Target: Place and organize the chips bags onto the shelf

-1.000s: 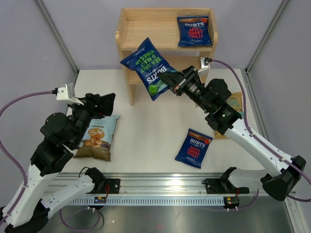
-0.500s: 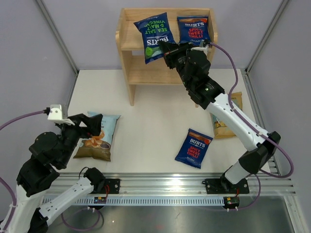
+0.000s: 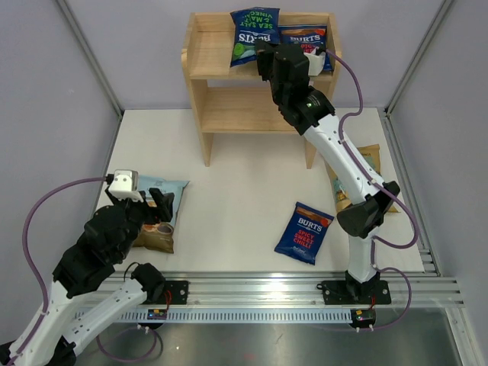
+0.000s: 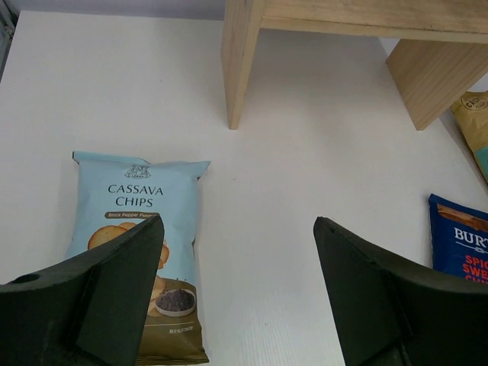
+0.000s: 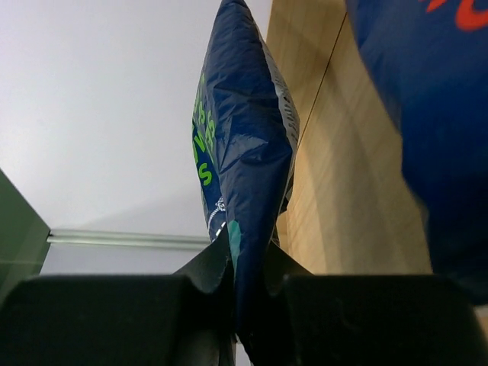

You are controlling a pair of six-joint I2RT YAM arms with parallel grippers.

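My right gripper (image 3: 263,55) is shut on the dark-blue Burts bag with green lettering (image 3: 252,34) and holds it over the top tier of the wooden shelf (image 3: 210,53); the bag shows edge-on in the right wrist view (image 5: 244,145). A Burts bag with a red label (image 3: 302,38) lies on the top tier beside it. A second red-label Burts bag (image 3: 305,232) lies on the table. The pale blue cassava bag (image 3: 162,221) lies at the left, with my left gripper (image 4: 236,290) open high above it (image 4: 145,244). The yellow bag (image 3: 364,179) lies at the right, partly hidden by the right arm.
The shelf's front legs (image 4: 240,65) stand beyond the left gripper. The lower tier (image 3: 244,114) holds nothing. Metal frame posts and grey walls bound the table on both sides. A rail (image 3: 252,293) runs along the near edge.
My right gripper has carried the green-lettered bag up and back, further over the shelf's top tier. My left arm has drawn back and lowered toward the near part of the cassava bag.
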